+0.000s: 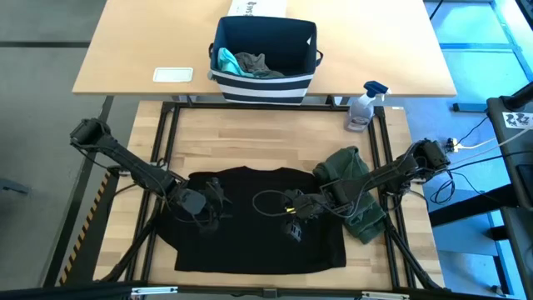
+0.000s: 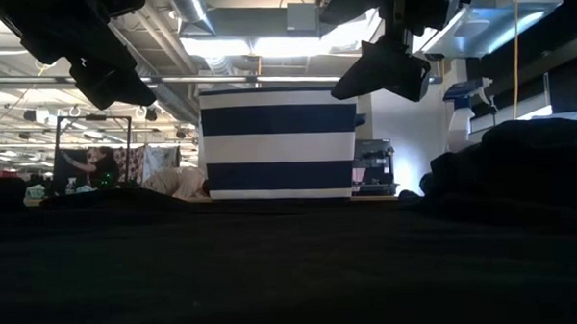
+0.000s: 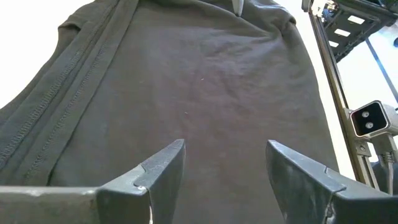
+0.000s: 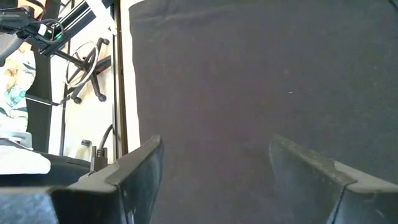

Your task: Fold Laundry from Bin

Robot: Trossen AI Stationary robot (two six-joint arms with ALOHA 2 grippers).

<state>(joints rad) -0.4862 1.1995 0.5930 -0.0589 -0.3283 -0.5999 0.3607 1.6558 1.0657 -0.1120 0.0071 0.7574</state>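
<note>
I had the black T-shirt (image 1: 258, 218) spread flat on the wooden table (image 1: 250, 142), filling the near middle of it. My left gripper (image 1: 210, 200) hung just over the shirt's left part, its two fingers (image 3: 163, 174) parted with nothing between them; past them I saw only dark cloth and a stitched seam running along one edge. My right gripper (image 1: 296, 218) hung over the shirt's right part, released as well, its fingers (image 4: 140, 168) wide apart above smooth black fabric, with the shirt's straight edge and the table frame beside it. Neither pincer touched the cloth, as far as I could tell.

The olive-green piece (image 1: 354, 190) lay bunched on the table at the shirt's right, partly under my right arm and touching the shirt's edge. The navy-blue bin (image 1: 265, 60) with white stripes stood on the farther, lighter table (image 1: 133, 50), well apart from both pincers, and in it lay a teal piece (image 1: 225, 60) beside a grey garment (image 1: 256, 64). A spray bottle (image 1: 364, 107) stood near the far right corner of my table. From table height, the striped bin (image 2: 278, 143) rose beyond the dark cloth, with both grippers above.
</note>
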